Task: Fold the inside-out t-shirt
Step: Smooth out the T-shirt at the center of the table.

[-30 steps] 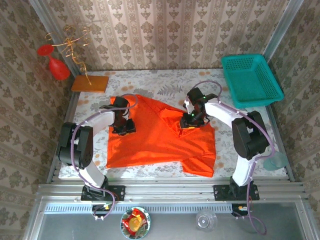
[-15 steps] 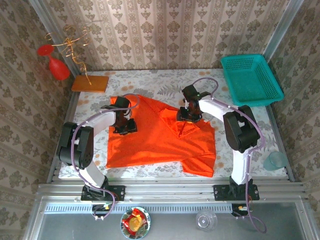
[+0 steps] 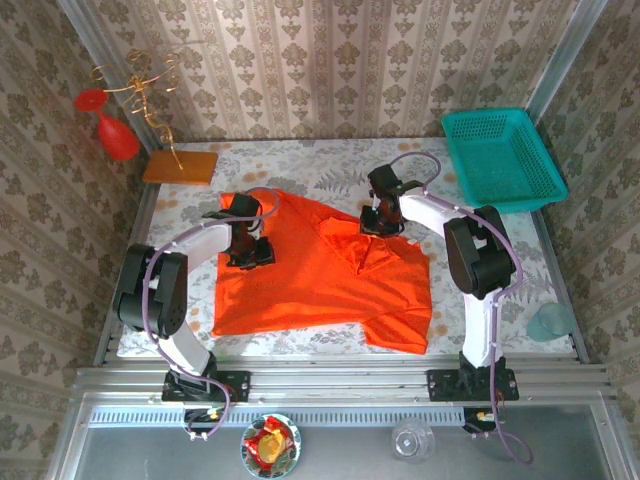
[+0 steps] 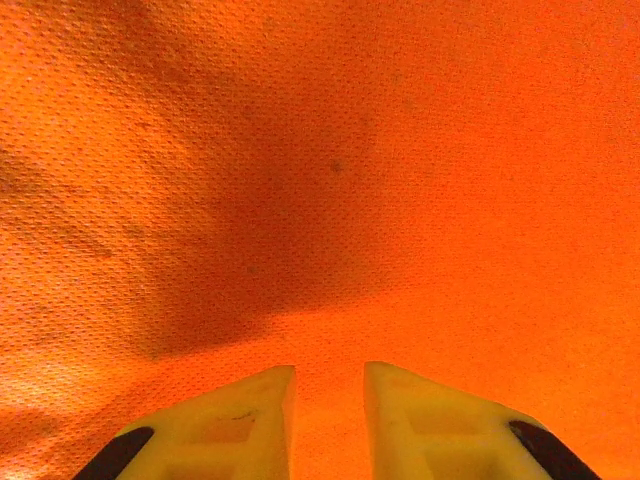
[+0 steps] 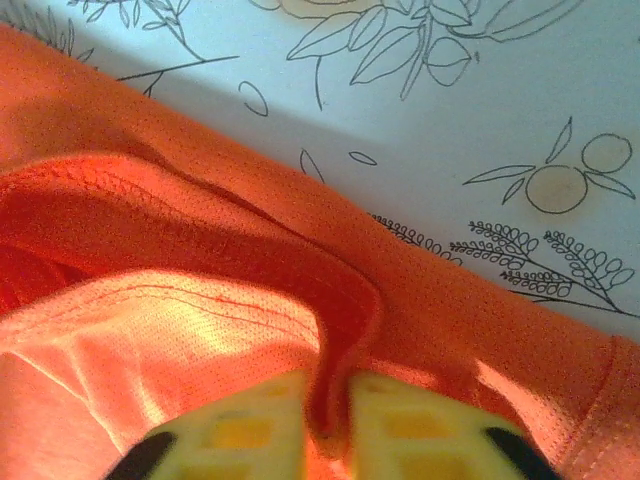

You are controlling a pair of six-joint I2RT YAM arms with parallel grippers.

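Lying spread, orange-red t-shirt point(image 3: 320, 285), top edge bunched

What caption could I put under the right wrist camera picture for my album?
Right gripper pinching a fold of the orange t-shirt beside the leaf-patterned table cover.

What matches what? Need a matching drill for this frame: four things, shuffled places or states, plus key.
Things:
1. basket
2. board
3. left gripper
4. right gripper

Places or states:
a. shut on a fold of the shirt
b. far right corner of the table
c. down on the shirt's left part
d. far left corner of the table

Pairs: 1-b, 2-d, 3-c, 4-a
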